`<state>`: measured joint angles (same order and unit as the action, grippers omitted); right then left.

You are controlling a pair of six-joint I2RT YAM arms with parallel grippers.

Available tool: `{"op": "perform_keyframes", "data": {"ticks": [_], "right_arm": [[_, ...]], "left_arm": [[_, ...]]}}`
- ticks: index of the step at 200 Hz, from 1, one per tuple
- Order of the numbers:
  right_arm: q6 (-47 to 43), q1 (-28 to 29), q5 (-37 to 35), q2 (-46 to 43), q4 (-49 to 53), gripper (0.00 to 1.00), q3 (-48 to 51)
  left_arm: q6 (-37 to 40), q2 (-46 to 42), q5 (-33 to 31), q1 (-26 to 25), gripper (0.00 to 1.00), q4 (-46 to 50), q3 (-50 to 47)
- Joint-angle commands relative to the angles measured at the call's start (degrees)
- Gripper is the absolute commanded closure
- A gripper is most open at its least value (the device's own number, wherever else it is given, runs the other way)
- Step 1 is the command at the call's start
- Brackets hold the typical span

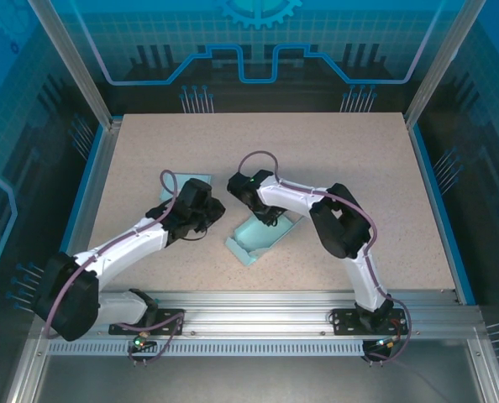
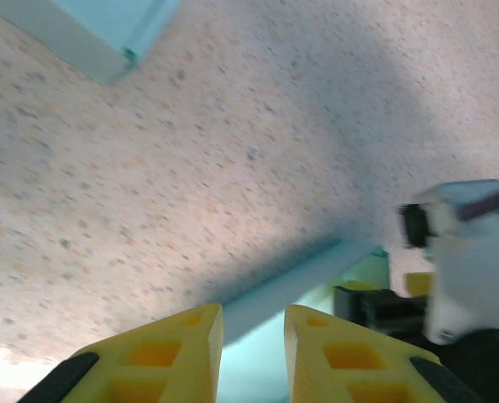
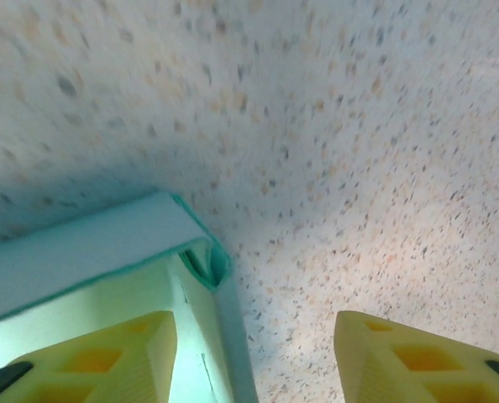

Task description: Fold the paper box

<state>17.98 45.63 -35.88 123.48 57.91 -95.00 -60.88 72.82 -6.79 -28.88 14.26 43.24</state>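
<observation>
Paper box [image 1: 258,239], Mia: where does it lie?

Mia: Mid-tabletop [image 1: 333,151], between the two arms. It's a pale teal tray with its walls partly raised. The long axis runs on a diagonal, from a near-left corner out toward the far right.

Tom: Which arm is closer to it?

Mia: The right one, I'd say. The right pincer [image 1: 270,217] hangs directly over the far half of the box. It stands wide and holds nothing. From its wrist camera, one of the yellow fingers [image 3: 123,353] is above the box's pale floor and the other is above bare tabletop. A folded corner and side wall lie below the gap between them.

Tom: And the left?

Mia: The left pincer [image 1: 214,211] sits just off the box's left side, not over it. Its jaws are narrow, only a slit apart, with nothing in them. One long edge of the box lies just ahead of its tips, slanting across its line.

Tom: So the next fold turns on that wall?

Mia: That's my guess. The right arm is placed to work the wall under it, and the left could brace the long edge.

Tom: Anything beyond them?

Mia: Another teal piece [image 1: 201,180], farther back, partly under the left arm and apart from the box.
</observation>
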Motion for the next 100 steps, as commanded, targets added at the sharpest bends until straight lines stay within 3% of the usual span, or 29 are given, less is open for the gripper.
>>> {"op": "perform_keyframes", "data": {"ticks": [1, 55, 100], "right_arm": [[-3.01, -0.50, 1.09, -4.77, -0.08, 0.38, -3.32], [-3.29, -0.07, 5.19, -20.54, -0.78, 0.14, -3.18], [5.91, -0.19, 7.82, -43.68, -0.74, 0.10, 11.86]], "left_arm": [[8.85, -1.92, 1.06, 1.09, 0.73, -0.99, -0.84], [22.55, 2.10, 1.68, 1.13, 0.75, 4.25, 3.53], [28.48, 8.93, 3.21, 0.97, 0.79, 3.15, 4.37]]}}
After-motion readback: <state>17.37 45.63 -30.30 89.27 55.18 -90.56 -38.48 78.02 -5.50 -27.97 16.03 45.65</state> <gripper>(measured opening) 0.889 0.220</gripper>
